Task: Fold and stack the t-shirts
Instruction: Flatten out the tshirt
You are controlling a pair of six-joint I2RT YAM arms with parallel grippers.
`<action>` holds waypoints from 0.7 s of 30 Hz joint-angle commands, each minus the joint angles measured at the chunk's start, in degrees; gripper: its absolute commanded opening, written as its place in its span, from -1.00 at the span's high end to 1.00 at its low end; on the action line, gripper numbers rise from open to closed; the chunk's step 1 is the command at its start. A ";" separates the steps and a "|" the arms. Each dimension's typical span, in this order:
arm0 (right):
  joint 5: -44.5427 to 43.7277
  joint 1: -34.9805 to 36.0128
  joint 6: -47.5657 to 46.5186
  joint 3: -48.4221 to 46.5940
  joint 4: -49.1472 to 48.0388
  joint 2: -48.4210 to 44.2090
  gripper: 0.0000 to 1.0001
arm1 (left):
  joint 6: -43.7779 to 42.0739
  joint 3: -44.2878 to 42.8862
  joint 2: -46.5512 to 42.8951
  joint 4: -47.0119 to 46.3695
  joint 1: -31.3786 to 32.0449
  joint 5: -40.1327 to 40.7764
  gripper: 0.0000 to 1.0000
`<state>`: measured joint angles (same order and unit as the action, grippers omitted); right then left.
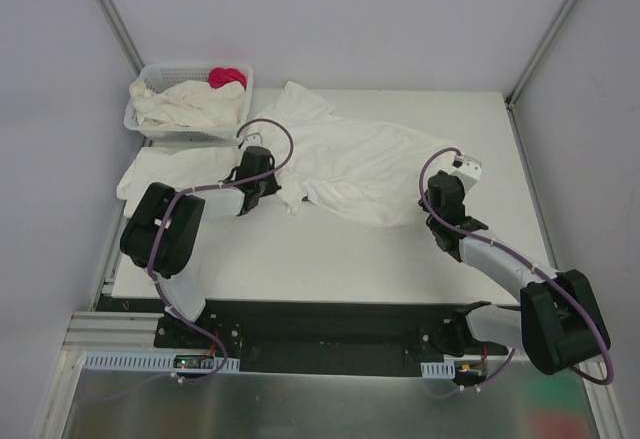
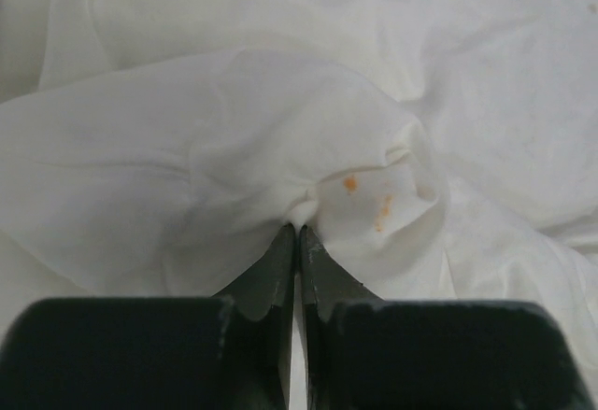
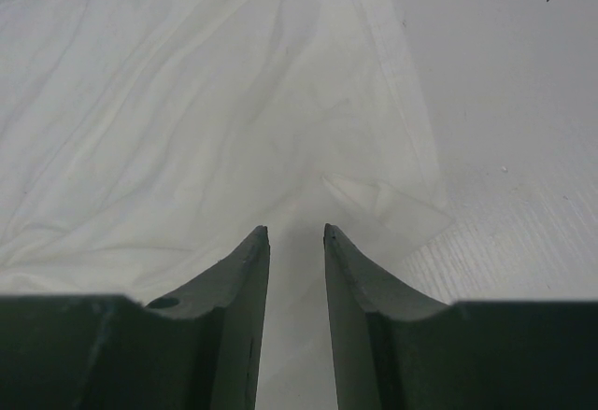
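White cotton, soft and creased: one shirt (image 1: 370, 164) lies rumpled and unfolded on the table (image 1: 350, 259). More shirts (image 1: 190, 107) heap in the basket (image 1: 178, 134), so nearly all the folding remains. Left gripper (image 2: 299, 233) is clamped on a puckered fold of the spread shirt. The right gripper (image 3: 296, 233) hangs with jaws apart over its hem, seemingly holding nothing.

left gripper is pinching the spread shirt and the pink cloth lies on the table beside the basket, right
No: the top external view shows the pink cloth inside the basket. The left gripper does pinch the spread shirt.
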<state>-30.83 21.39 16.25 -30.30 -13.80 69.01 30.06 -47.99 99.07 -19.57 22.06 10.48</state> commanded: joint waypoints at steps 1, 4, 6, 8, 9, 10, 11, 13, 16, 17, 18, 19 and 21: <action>-1.08 0.15 -0.34 -1.07 -0.52 -0.11 0.37 | 1.05 -2.55 0.95 -1.87 0.00 -2.04 1.00; -1.07 0.15 0.01 -1.07 -0.61 0.24 0.40 | 1.22 -2.64 0.60 -1.43 0.00 -2.13 1.00; -0.99 0.15 0.10 -1.25 -0.96 2.26 0.42 | 1.22 -2.64 -0.62 -1.08 0.08 -1.96 1.00; -0.55 0.15 0.01 -2.47 -0.61 4.19 0.41 | 0.79 -2.99 -1.85 -0.21 0.17 -1.08 1.00; -0.20 0.15 0.36 -2.83 -0.61 5.77 0.39 | 0.52 -3.08 -3.25 0.15 0.26 -0.64 1.00; 0.06 0.15 0.45 -3.09 -0.61 6.30 0.31 | -0.26 -3.60 -4.14 0.67 0.35 0.06 1.00; -0.02 0.15 0.54 -3.53 -0.61 6.57 0.28 | -0.70 -3.78 -4.93 1.46 0.61 1.63 1.00; -0.81 0.15 0.36 -3.71 -0.52 7.62 0.19 | -1.93 -4.48 -7.56 2.34 0.79 3.14 1.00; -2.30 0.06 0.36 -4.06 0.09 8.76 0.09 | -2.46 -4.75 -10.90 3.14 0.96 4.81 1.00; -2.57 -0.03 0.45 -4.06 0.27 8.94 0.10 | -2.55 -4.75 -12.30 3.14 1.05 5.07 1.00; -2.83 -0.20 0.45 -3.89 0.27 8.95 0.09 | -2.64 -4.83 -12.84 3.31 1.22 5.34 1.00; -3.09 -0.55 0.54 -3.88 0.35 9.12 0.07 | -2.73 -4.84 -13.45 3.40 1.31 5.77 1.00; -3.01 -1.61 0.62 -3.88 0.79 9.12 0.07 | -2.99 -4.75 -14.60 3.49 1.58 5.96 1.00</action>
<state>-31.51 21.12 16.29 -32.16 -13.04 77.87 28.80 -51.11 88.12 -16.51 22.90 13.91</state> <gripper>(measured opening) 0.460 0.008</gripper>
